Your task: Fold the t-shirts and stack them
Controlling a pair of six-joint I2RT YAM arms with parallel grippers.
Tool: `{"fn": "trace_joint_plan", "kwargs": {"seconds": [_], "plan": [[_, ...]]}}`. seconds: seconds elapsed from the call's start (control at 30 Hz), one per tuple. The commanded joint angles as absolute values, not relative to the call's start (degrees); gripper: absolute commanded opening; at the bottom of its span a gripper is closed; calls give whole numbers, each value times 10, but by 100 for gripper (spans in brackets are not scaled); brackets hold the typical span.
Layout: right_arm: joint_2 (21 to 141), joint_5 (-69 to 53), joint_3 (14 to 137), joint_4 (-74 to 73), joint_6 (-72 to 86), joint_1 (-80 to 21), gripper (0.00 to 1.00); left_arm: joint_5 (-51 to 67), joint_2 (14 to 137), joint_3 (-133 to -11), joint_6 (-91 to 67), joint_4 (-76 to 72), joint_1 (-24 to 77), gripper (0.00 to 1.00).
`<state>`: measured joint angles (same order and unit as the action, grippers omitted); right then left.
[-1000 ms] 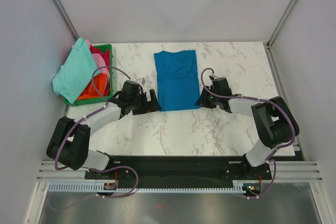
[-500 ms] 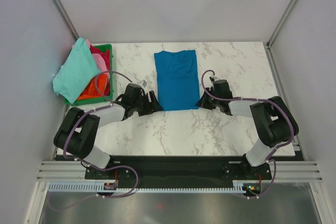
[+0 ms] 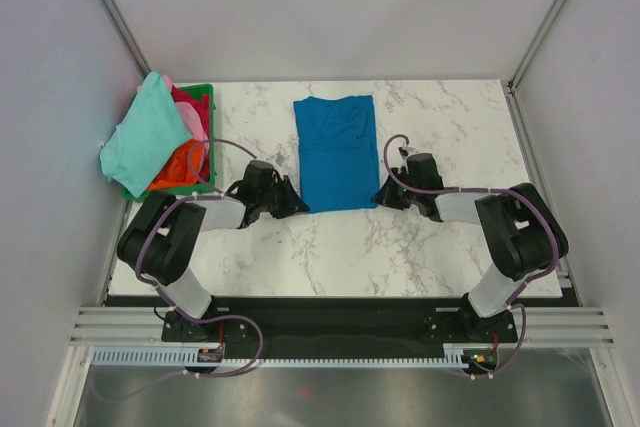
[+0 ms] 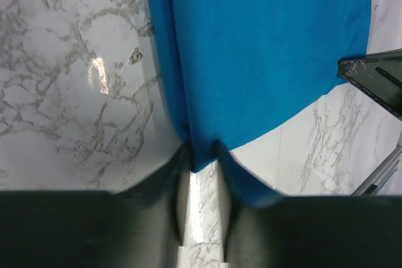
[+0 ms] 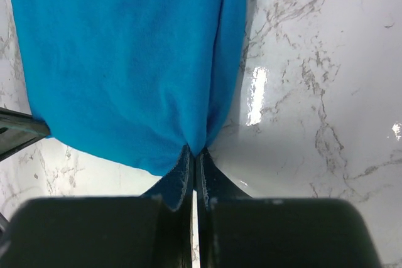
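The bright blue t-shirt (image 3: 338,147) lies flat on the marble table (image 3: 440,247), folded into a long rectangle. My left gripper (image 3: 298,205) is at its near left corner. In the left wrist view the blue t-shirt (image 4: 264,48) has that corner pinched between the fingertips of the left gripper (image 4: 201,155). My right gripper (image 3: 383,194) is at the near right corner. In the right wrist view the right gripper (image 5: 195,154) is shut tight on the blue t-shirt (image 5: 125,61), which puckers at the tips. Both corners stay low on the table.
A green basket (image 3: 206,93) stands at the far left. A mint-green t-shirt (image 3: 140,137) is draped over its rim, with orange-red (image 3: 180,162) and magenta (image 3: 190,105) shirts inside. Grey walls enclose the table on three sides.
The left jaws went from wide open to closed on the shirt's near left corner. The left arm's elbow swung inward. The right jaws closed on the near right corner and have held since.
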<state>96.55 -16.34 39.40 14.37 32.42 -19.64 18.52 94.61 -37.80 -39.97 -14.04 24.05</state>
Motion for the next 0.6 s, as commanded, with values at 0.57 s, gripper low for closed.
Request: {"fn": "trace_joint_plan", "kwargs": {"seconds": [0.57], "plan": [[762,-153,346,-120,334,-209,0,70,672,-340,-385,66,387,2]]}}
